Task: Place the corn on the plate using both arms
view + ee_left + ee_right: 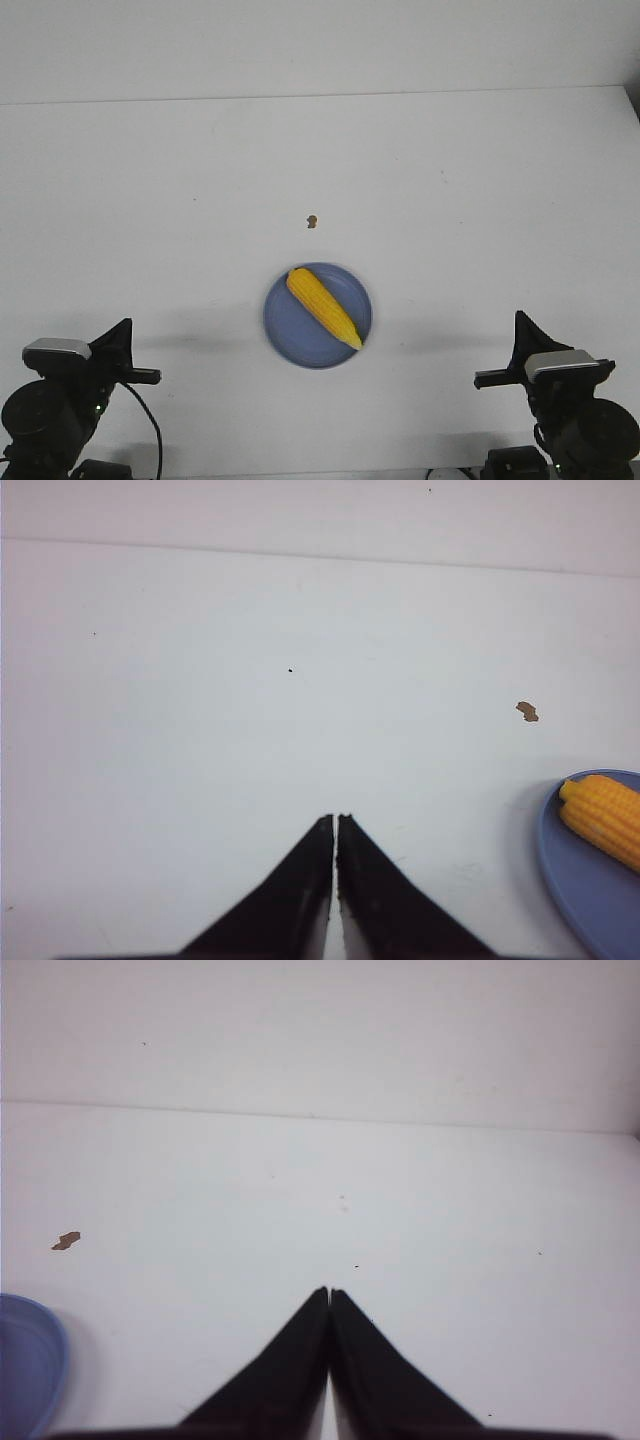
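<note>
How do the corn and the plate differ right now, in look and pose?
The corn is bright yellow, long and tapered; the plate is periwinkle blue, round and shallow. The corn lies diagonally on the plate, which sits flat on the table. The corn looks bumpy, the plate smooth. Neither gripper touches either.

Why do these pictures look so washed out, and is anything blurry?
Front view: bright, even light on the white table, soft shadows; corn and plate fairly sharp. Left wrist view: closed left pincer a featureless black shape. Right wrist view: hazier, right pincer equally dark, brown speck soft.
</note>
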